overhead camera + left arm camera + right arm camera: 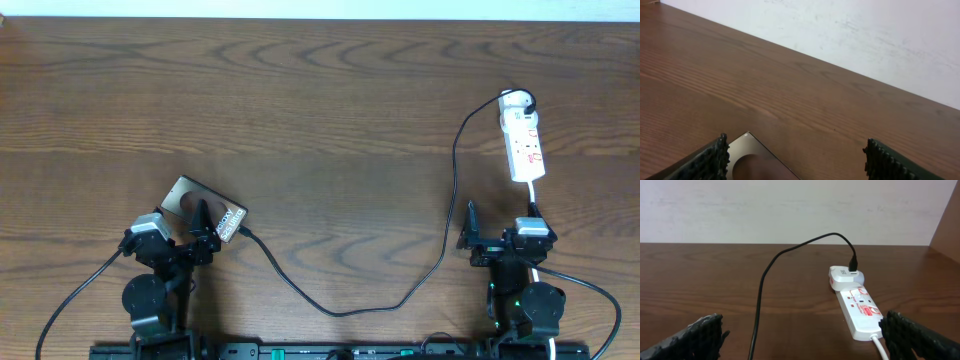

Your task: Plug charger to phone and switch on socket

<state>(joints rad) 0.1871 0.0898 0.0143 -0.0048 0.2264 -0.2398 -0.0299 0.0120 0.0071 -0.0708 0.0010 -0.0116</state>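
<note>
The left claw [796, 150] sits closest, its ribbed fingers [715, 160] spread wide and pinching nothing. The phone [757, 159] lies flat on the table [790, 75] beneath it, one corner poking out beside a finger. Just right of that claw the charger [337, 313] meets the phone's end (whether its tip is fully seated I cannot tell), then loops across the table and climbs past the right claw [802, 330]. That claw is also spread and empty. Ahead of it, slightly right, lies the socket [860, 312], with the cable ending at a white adapter [845, 276] on its far end and a white cord [880, 347] leaving its near end.
</note>
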